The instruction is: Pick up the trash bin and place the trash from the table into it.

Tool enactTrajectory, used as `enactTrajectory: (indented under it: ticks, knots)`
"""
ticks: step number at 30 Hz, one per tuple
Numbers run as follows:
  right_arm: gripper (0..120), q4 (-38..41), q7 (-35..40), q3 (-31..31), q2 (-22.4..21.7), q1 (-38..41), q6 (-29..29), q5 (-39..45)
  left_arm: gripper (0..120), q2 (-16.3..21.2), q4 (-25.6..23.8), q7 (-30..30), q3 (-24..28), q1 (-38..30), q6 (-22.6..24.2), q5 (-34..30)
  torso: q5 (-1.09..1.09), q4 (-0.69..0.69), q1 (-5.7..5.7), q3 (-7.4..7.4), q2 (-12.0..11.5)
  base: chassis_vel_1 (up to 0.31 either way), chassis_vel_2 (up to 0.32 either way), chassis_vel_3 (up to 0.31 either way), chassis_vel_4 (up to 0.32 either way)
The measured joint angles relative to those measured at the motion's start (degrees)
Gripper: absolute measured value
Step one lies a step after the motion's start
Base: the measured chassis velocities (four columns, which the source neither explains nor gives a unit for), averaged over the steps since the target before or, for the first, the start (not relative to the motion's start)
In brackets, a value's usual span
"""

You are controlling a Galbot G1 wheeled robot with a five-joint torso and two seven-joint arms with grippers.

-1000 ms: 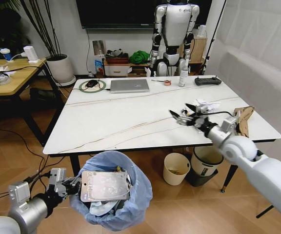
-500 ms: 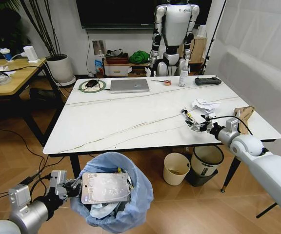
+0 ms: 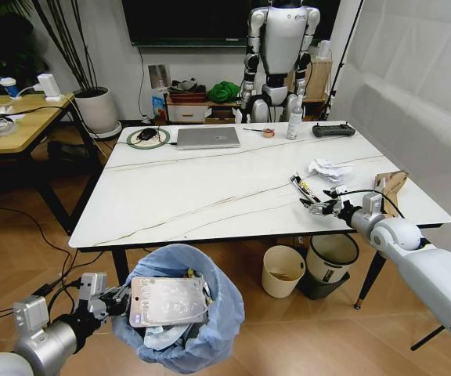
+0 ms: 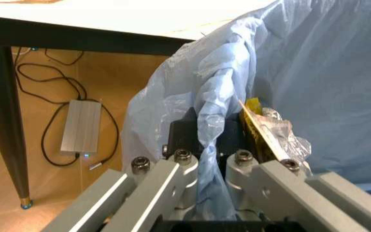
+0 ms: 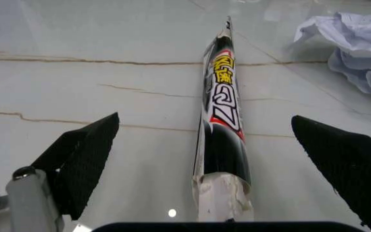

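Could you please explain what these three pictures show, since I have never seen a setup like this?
This is a wheeled robot with two arms. The wide picture comes from its head, looking down at the table; the other two come from cameras on its wrists.

The left gripper, low beside the table, is clamped on the rim of the trash bin, whose blue bag shows between its fingers in the left wrist view. The bin already holds litter.

The right gripper is open over the table, its fingers on either side of a long black wrapper. Nearby lie crumpled white paper and a torn cardboard box. At the far edge are a laptop and a spray bottle.
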Motion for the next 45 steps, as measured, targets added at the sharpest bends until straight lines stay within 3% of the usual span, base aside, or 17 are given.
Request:
enactTrajectory:
  ticks: [7, 12, 15, 18, 21, 28, 35, 37, 40, 45]
  knots:
    - [82, -2.2, -1.1, -0.4, 0.4, 0.6, 0.0, 0.4, 0, 0.1, 0.3, -0.1, -0.2, 0.0, 0.0, -0.1, 0.00, 0.00, 0.00, 0.00, 0.0, 0.000, 0.000, 0.000, 0.000]
    - [60, -4.3, -2.4, -0.8, 0.9, 1.3, 0.0, 0.6, 0, 0.3, 0.5, -0.1, -0.3, 0.0, 0.0, -0.3, 0.00, 0.00, 0.00, 0.00, 0.0, 0.000, 0.000, 0.000, 0.000]
    - [55, -4.5, -2.6, -0.8, 0.9, 1.3, 0.1, 0.6, 0, 0.4, 0.6, -0.1, -0.3, -0.1, 0.0, -0.3, 0.00, 0.00, 0.00, 0.00, 0.0, 0.000, 0.000, 0.000, 0.000]
    - [38, -4.2, -3.1, -0.6, 0.1, 0.7, 0.1, 0.7, 0, 0.5, 0.8, -0.1, -0.3, -0.2, 0.0, -0.4, 0.00, -0.01, 0.00, 0.00, 0.0, 0.000, 0.000, 0.000, 0.000]
    - [32, -4.1, -3.3, -0.4, -0.1, 0.6, 0.2, 0.9, 0, 0.6, 0.8, -0.1, -0.3, -0.3, 0.0, -0.5, 0.00, -0.01, 0.00, 0.00, 0.0, 0.000, 0.000, 0.000, 0.000]
    - [4, -3.8, -3.8, -0.4, -0.2, 0.4, 0.3, 1.2, 0, 0.6, 1.1, -0.2, -0.3, -0.4, -0.1, -0.6, -0.01, -0.01, 0.00, 0.00, 0.0, 0.000, 0.000, 0.000, 0.000]
    - [0, -4.2, -7.0, -0.3, -0.6, -0.1, 2.2, 1.1, 0, 0.7, 1.2, -0.3, -0.3, -0.6, -0.1, -0.8, -0.01, -0.01, 0.00, 0.00, 0.0, 0.000, 0.000, 0.000, 0.000]
    - [0, -5.4, -10.4, -0.2, -0.3, 0.1, 4.4, 0.9, 0, 0.7, 1.3, -0.4, -0.2, -0.7, -0.1, -0.9, 0.01, -0.01, 0.00, 0.00, 0.0, 0.000, 0.000, 0.000, 0.000]
    - [0, -8.1, -14.2, -0.6, 0.2, 1.2, 12.1, -0.5, 0, 0.9, 1.3, -0.4, -0.1, -0.8, -0.1, -1.0, 0.01, 0.00, 0.00, 0.00, 0.0, 0.000, 0.000, 0.000, 0.000]
    - [0, -7.4, -18.7, -0.8, 0.0, 1.9, 17.1, -0.7, 0, 1.1, 1.3, -0.5, -0.2, -0.8, -0.1, -1.3, 0.02, 0.00, 0.00, 0.00, 0.0, 0.000, 0.000, 0.000, 0.000]
